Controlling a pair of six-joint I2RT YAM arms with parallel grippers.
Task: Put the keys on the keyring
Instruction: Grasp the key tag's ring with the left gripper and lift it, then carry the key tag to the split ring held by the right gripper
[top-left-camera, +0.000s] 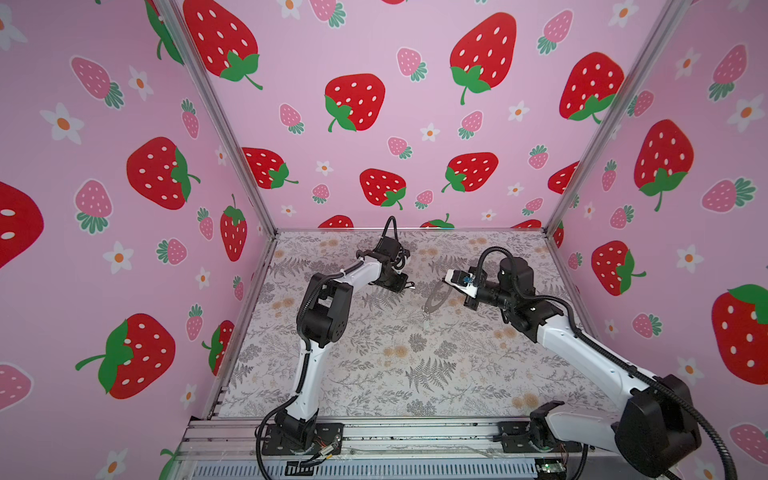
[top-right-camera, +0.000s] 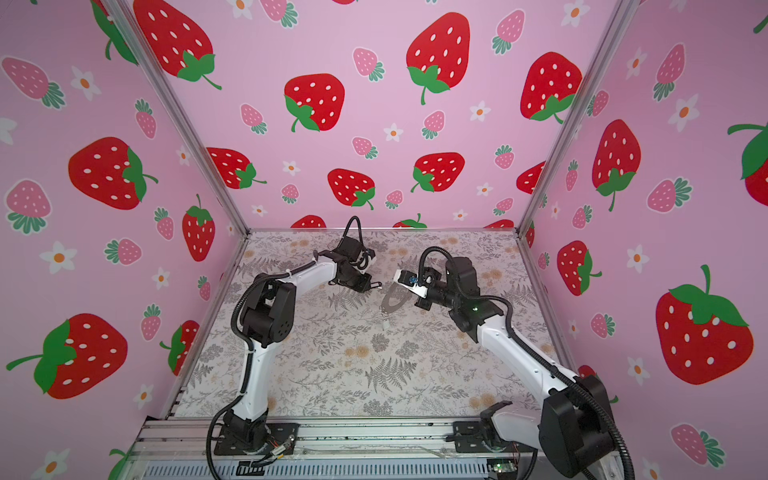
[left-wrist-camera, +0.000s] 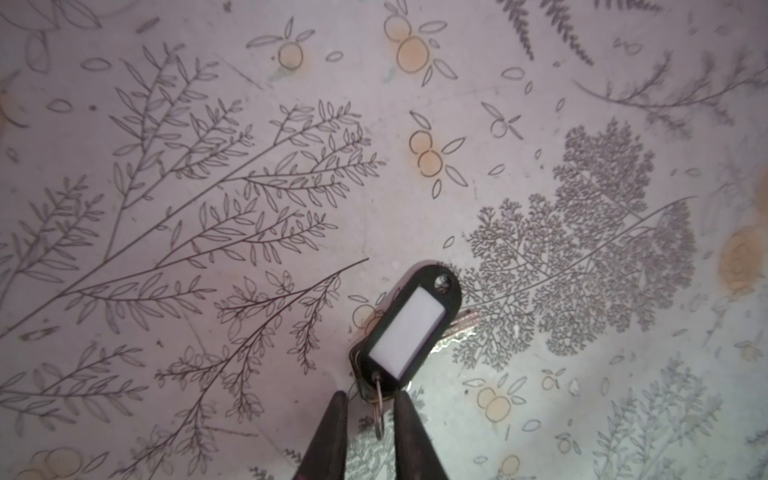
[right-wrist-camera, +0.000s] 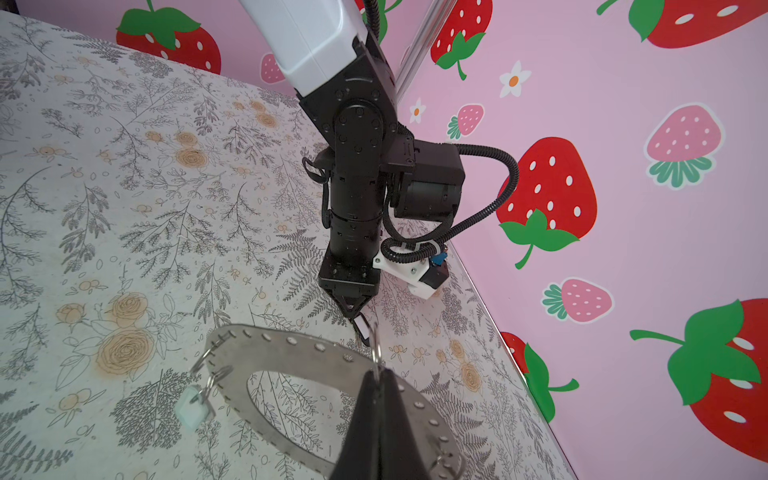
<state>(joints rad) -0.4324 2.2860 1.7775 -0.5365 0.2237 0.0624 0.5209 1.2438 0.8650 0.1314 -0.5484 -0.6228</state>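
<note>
Right wrist view, nearest thing first: the right gripper (right-wrist-camera: 376, 386) is squeezed shut on the rim of the keyring (right-wrist-camera: 291, 353). That is the big flat metal ring with little holes. The gripper holds it tilted over the table (right-wrist-camera: 104, 208). A pale green tag (right-wrist-camera: 192, 409) hangs from a wire loop on the side away from the fingers.

A bit farther off, and to the left, are the keys (left-wrist-camera: 409, 328). They are a black tag with a white middle and a metal key (left-wrist-camera: 459, 326) under it. The left gripper (left-wrist-camera: 370, 398) is right at them. Its two fingers sit a little apart, one on each side of the small ring (left-wrist-camera: 378, 415) at the end of the keys. They are not pinching that ring yet, and the keys rest on the table.

The long way of the keys points away from the left gripper, to the right, at the keyring. In both top views the keys and the keyring are near but do not touch. The left gripper is the nearer one to the keys. So I think the next move is to close it on their small ring and lift: the keys must go up to reach a wire loop.
</note>
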